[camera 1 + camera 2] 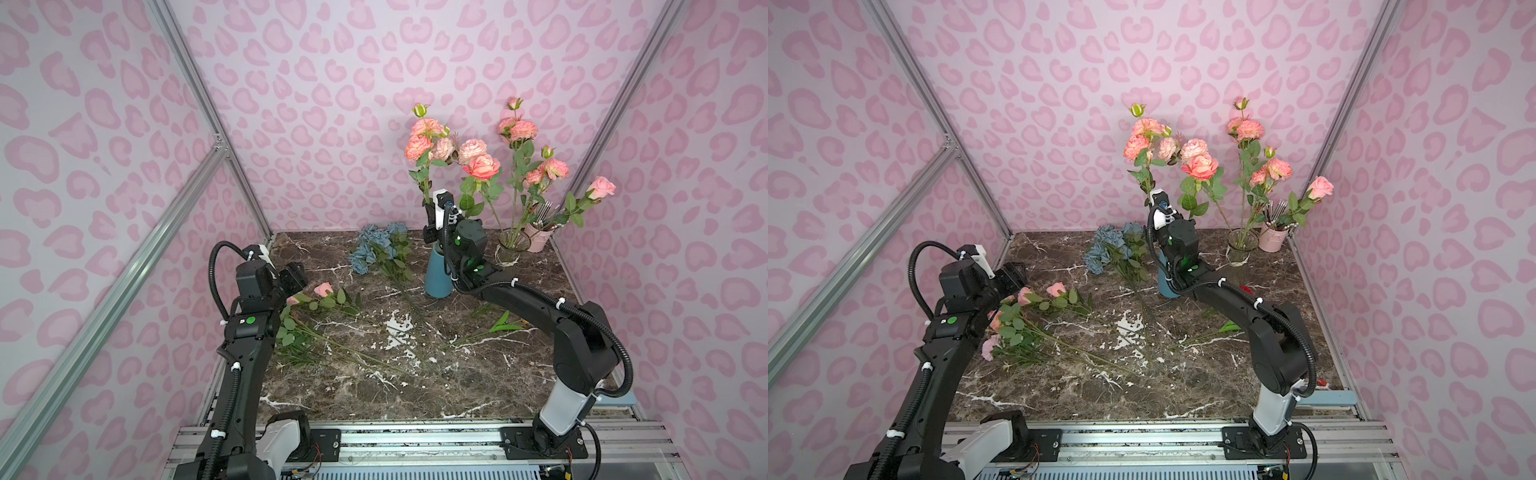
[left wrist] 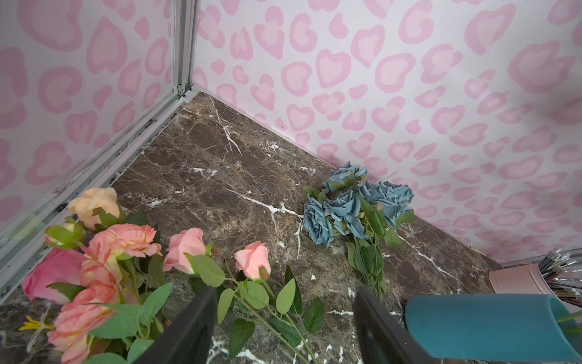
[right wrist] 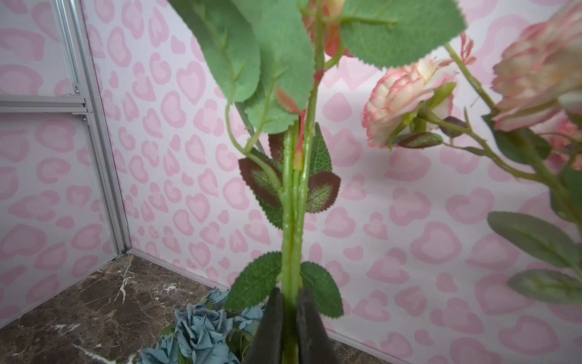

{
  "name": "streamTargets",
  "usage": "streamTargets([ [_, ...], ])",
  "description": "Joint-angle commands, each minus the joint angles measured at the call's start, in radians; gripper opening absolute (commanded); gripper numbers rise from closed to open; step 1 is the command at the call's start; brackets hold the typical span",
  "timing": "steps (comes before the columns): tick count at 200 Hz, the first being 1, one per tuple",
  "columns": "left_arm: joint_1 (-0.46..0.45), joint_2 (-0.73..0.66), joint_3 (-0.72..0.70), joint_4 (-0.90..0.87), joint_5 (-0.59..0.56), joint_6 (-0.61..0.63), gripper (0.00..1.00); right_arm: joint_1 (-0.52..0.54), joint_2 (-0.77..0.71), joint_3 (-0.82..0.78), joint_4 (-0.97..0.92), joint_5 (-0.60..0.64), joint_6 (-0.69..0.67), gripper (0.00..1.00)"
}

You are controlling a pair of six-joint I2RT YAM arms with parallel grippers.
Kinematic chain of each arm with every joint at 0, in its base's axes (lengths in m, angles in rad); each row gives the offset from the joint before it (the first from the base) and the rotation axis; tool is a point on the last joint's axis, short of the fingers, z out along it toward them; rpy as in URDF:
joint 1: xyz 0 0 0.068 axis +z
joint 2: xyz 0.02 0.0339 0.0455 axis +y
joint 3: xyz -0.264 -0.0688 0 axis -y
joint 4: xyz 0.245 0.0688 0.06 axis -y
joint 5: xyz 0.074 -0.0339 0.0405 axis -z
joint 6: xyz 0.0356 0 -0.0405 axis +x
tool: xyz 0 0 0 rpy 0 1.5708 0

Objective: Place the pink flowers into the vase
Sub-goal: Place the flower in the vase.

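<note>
While left gripper (image 2: 285, 302) gapes, right gripper (image 3: 289, 304) pinches the pink flowers (image 3: 291, 220) upright, blooms up, seemingly over the vase (image 1: 434, 279).

Near middle: desk (image 1: 478, 386) lying open.
Far right: teal vase (image 1: 436, 284), glass vase (image 1: 513, 246), pink cup (image 1: 539, 240) crowding.
Left: pink flowers (image 1: 323, 289) sprawling.

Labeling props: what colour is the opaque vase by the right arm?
Plain teal vase; clearest in the left wrist view.

Glossy marble-look tabletop (image 1: 478, 374), brushed aluminium frame (image 1: 99, 320)
</note>
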Motion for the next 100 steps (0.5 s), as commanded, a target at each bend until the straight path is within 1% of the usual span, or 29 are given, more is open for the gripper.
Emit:
streamTargets([
  [1, 0.001, -0.002, 0.007, 0.041, -0.011, 0.003, 0.74, -0.001, -0.016, -0.035, 0.010, 0.028, 0.017, 0.15],
  [47, 0.001, -0.008, 0.006, 0.033, -0.027, 0.003, 0.78, 0.000, -0.058, -0.081, 0.003, 0.032, 0.033, 0.22],
  [75, 0.001, -0.010, 0.009, 0.028, -0.034, 0.002, 0.78, 0.004, -0.094, -0.101, -0.010, 0.045, 0.043, 0.27],
  [100, 0.001, -0.016, 0.004, 0.029, -0.039, 0.005, 0.77, 0.022, -0.142, -0.111, -0.045, 0.071, 0.047, 0.30],
])
